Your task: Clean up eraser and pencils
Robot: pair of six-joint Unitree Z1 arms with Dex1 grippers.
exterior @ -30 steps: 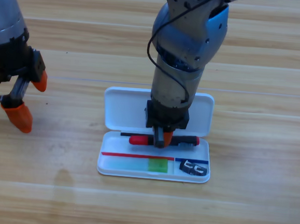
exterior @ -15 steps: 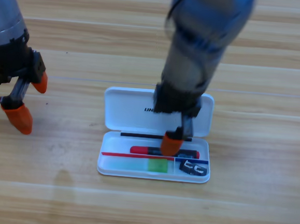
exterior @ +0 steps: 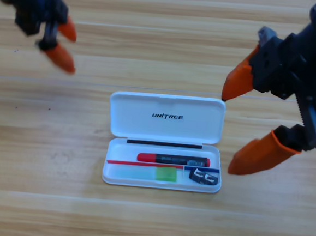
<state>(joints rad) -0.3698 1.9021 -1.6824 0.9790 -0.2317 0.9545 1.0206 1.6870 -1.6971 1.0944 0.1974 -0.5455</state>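
Observation:
The white case (exterior: pixel 165 124) lies open in the middle of the table, its lid folded back. In its tray rest the red pencil with a black middle (exterior: pixel 173 159), the green and pale flat piece (exterior: pixel 149 173) below it, and the dark eraser (exterior: pixel 203 178) at the lower right. My right gripper (exterior: pixel 243 128) hangs large at the right edge, open and holding nothing, just right of the case. My left gripper (exterior: pixel 62 44) is in the upper left corner, open and far from the case.
The lid carries dark lettering (exterior: pixel 167 116). The wooden table (exterior: pixel 58 208) runs all around the case.
The right gripper let go of the red pencil, which now lies in the tray, and has pulled up and off to the right. The left gripper has drawn back and a little to the right.

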